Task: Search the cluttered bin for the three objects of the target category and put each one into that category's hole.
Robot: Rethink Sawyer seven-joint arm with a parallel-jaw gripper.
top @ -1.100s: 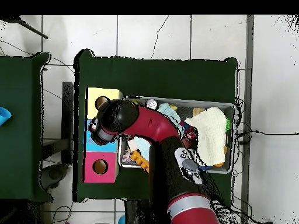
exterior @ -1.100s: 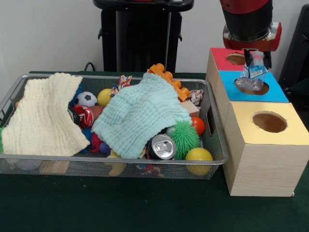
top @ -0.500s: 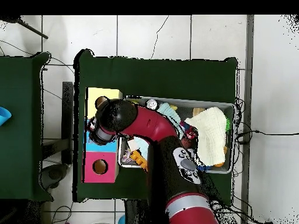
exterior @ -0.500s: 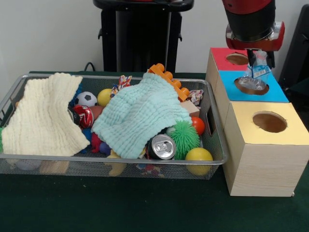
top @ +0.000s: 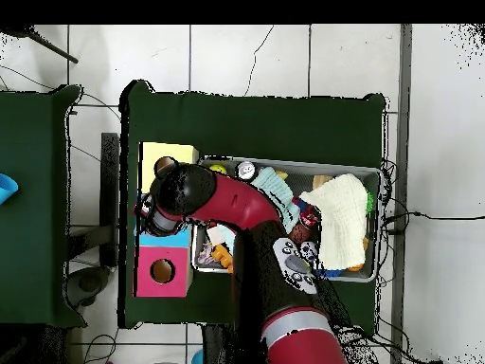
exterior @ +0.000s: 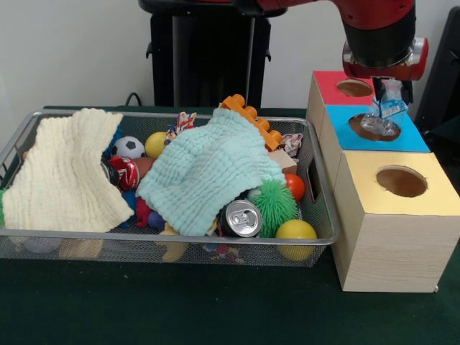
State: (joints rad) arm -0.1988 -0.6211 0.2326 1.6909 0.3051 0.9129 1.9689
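At the upper right of the front view, the gripper (exterior: 388, 85) hangs from the red and black arm (exterior: 379, 32), clenched on a crumpled clear plastic bottle (exterior: 383, 115). The bottle dangles over the round hole (exterior: 374, 127) in the blue-topped box (exterior: 410, 133), its lower end slightly right of the hole's centre. Over the last second the arm has drifted right and a little down, so the bottle has shifted from the hole's centre toward its right edge. That suggests the drop is not yet made; the bottle probably needs better centring before release.

A red-topped box (exterior: 332, 86) sits behind the blue one, a yellow-topped box (exterior: 431, 190) in front. Left of them, the wire bin (exterior: 180, 248) holds a mint cloth (exterior: 205, 169), a cream cloth (exterior: 65, 172), a can (exterior: 241, 218), balls and toys. Some contents are hidden under the cloths.
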